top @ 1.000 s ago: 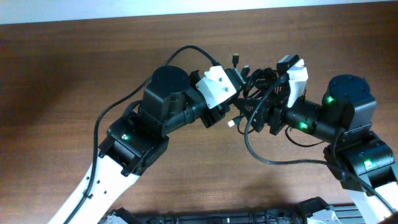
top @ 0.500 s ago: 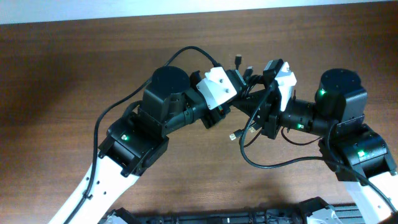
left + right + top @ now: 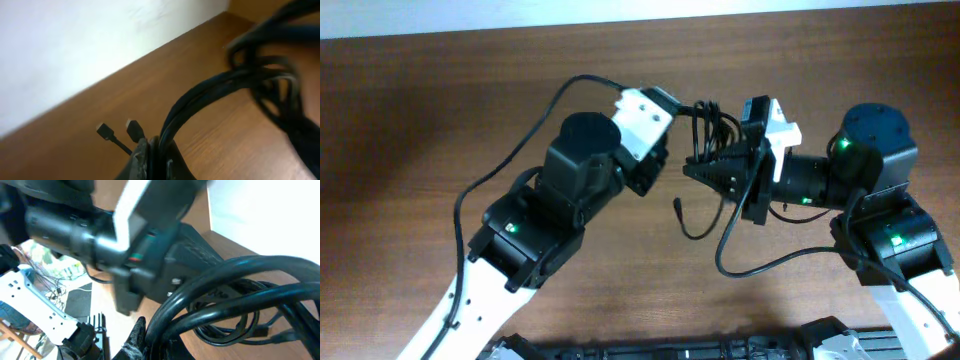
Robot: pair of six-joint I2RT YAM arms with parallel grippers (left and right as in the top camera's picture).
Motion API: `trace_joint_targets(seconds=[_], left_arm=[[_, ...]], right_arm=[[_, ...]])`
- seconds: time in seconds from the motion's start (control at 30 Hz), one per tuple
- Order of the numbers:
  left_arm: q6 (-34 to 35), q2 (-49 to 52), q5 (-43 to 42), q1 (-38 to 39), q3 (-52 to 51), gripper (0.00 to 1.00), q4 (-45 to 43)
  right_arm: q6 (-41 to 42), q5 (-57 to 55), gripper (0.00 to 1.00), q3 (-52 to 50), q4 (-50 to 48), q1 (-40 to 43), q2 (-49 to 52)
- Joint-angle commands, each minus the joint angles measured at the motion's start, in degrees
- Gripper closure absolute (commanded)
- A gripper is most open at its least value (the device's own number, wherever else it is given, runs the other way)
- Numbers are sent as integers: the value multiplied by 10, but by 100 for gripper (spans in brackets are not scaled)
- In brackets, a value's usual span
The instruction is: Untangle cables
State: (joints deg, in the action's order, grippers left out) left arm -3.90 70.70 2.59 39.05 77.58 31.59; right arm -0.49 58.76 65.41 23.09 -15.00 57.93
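Note:
The cables [image 3: 712,130] are a tangle of thin glossy black cords held above the table between both arms. In the overhead view my left gripper [image 3: 678,107] is shut on strands at the bundle's left side. My right gripper [image 3: 692,170] is shut on strands at its lower edge. One loose end [image 3: 680,207] hangs down over the wood. The left wrist view shows cords [image 3: 210,90] pinched between the shut left gripper [image 3: 156,150], with two small plug ends [image 3: 134,129] beside it. In the right wrist view, thick loops [image 3: 240,280] run through the shut right gripper [image 3: 160,337].
The brown wooden table [image 3: 420,120] runs back to a white wall [image 3: 60,45]. A thicker black wire [image 3: 760,262] fixed to the right arm loops low over the table. The left arm's own wire [image 3: 520,150] arcs above its wrist.
My right gripper has closed on the bundle. The left gripper has pulled to the left with its strands, stretching the tangle. One loose end has dropped lower.

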Motion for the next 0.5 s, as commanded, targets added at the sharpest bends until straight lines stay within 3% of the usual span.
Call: trace_joint_targets(seconds=[0.0, 0.13, 0.47], left_arm=[[132, -2, 75, -51, 11, 100, 20], [156, -2, 19, -86, 11, 100, 46], [284, -2, 19, -153, 11, 100, 111]], right_arm=[[-12, 58, 96, 10, -16, -3, -10], [-12, 69, 96, 10, -44, -3, -10], [-12, 66, 96, 10, -80, -3, -10]])
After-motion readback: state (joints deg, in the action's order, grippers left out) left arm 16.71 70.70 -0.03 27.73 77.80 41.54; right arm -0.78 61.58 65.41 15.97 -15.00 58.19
